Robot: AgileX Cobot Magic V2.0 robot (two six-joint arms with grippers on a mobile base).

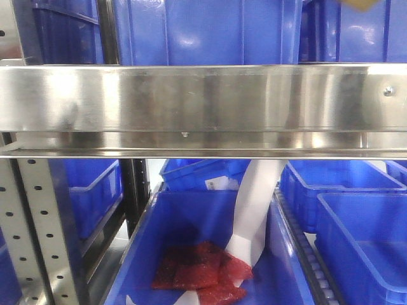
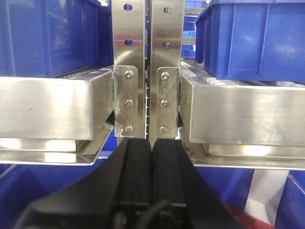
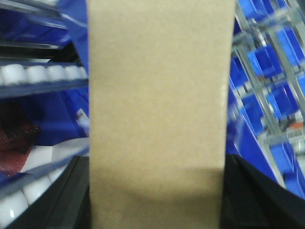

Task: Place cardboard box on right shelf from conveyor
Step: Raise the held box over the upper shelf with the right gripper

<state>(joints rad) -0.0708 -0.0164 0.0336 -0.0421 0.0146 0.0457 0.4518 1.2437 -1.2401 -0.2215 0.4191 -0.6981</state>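
Holding the cardboard box clamped in its grip, aloft: right gripper. Left gripper: closed on nothing, facing shelf posts. Beyond: right shelf, blue bins. Advice: keep box level, firmly pinched; raise above the shelf before lowering.

We see large blue plastic bins standing side by side along the top of the front view. Lower down, an open blue bin holds a cluster of red mesh-like packets on its floor. A white strip curves down into it and touches the packets. Just right of it runs a roller track, then another blue bin. In the right wrist view we make out a row of white rollers, blurred.
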